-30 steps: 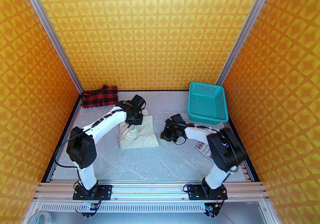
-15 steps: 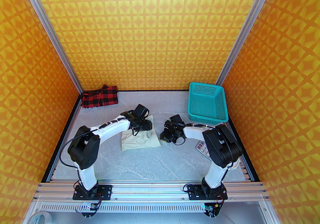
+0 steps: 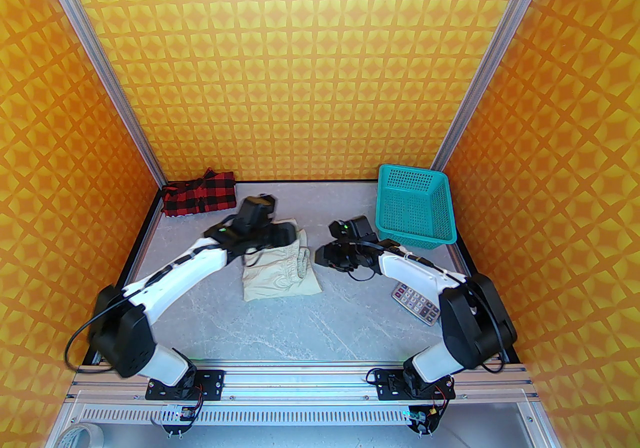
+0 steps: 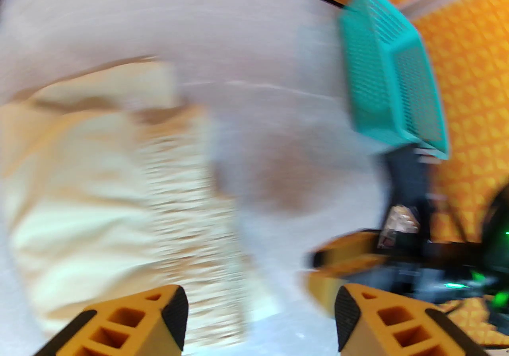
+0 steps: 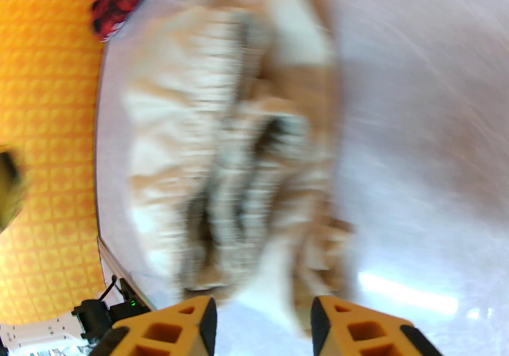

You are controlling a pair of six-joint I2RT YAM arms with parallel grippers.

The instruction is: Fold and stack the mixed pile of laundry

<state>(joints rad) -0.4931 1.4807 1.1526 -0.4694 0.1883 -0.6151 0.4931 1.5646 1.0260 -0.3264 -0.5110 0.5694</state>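
The cream garment (image 3: 280, 273) lies folded on the table's middle, its gathered elastic band (image 3: 300, 256) turned to the right. My left gripper (image 3: 289, 236) hovers over its far edge, open, with nothing between the fingers (image 4: 171, 316). Just off the garment's right edge my right gripper (image 3: 320, 256) is open too. The left wrist view, blurred, has the cream cloth (image 4: 99, 187) below and the right gripper's yellow fingers (image 4: 350, 259) opposite. In the right wrist view the cream cloth (image 5: 222, 147) spreads beyond my gripper (image 5: 264, 322). The red-and-black check shirt (image 3: 200, 195) lies folded at the far left corner.
A teal perforated basket (image 3: 415, 203) stands at the far right, against the wall. A grey calculator (image 3: 415, 303) lies on the table beside the right arm. Patterned orange walls close in the table on three sides. Bare grey tabletop (image 3: 310, 331) stretches in front of the garment.
Both grippers have opened and let go of the cream garment, which now lies flatter with its band to the right. The left arm swung leftward; the right gripper moved farther back.
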